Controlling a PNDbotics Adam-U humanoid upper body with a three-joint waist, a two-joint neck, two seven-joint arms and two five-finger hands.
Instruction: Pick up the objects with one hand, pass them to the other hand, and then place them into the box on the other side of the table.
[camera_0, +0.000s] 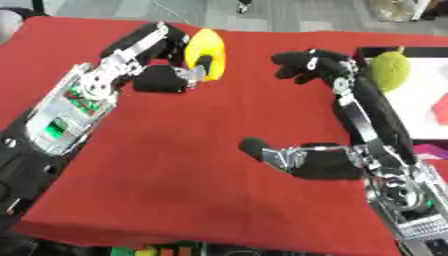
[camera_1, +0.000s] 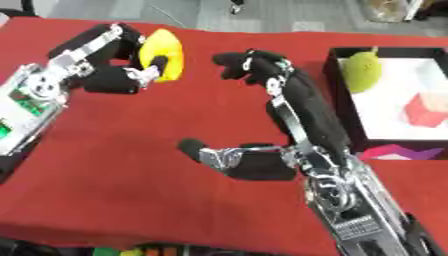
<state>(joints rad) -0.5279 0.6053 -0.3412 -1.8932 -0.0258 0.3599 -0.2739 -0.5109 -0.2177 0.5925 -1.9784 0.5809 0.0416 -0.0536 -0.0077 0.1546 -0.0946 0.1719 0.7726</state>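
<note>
Left hand (camera_0: 162, 60) gripping yellow object (camera_0: 208, 54), right hand (camera_0: 319, 115) spread

A bright yellow rounded object (camera_0: 208, 52) against a plain red tablecloth (camera_0: 175, 165); black-and-silver robot hands (camera_0: 162, 60); a black-rimmed white box (camera_1: 385, 112) holding a yellow-green pear-shaped fruit (camera_1: 363, 71) and a red block (camera_1: 426, 111).

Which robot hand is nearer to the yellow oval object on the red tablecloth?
The left robot hand: its fingers and thumb are curled round the yellow oval object, holding it. The right robot hand is open to the right of it, with bare red cloth between them.
</note>
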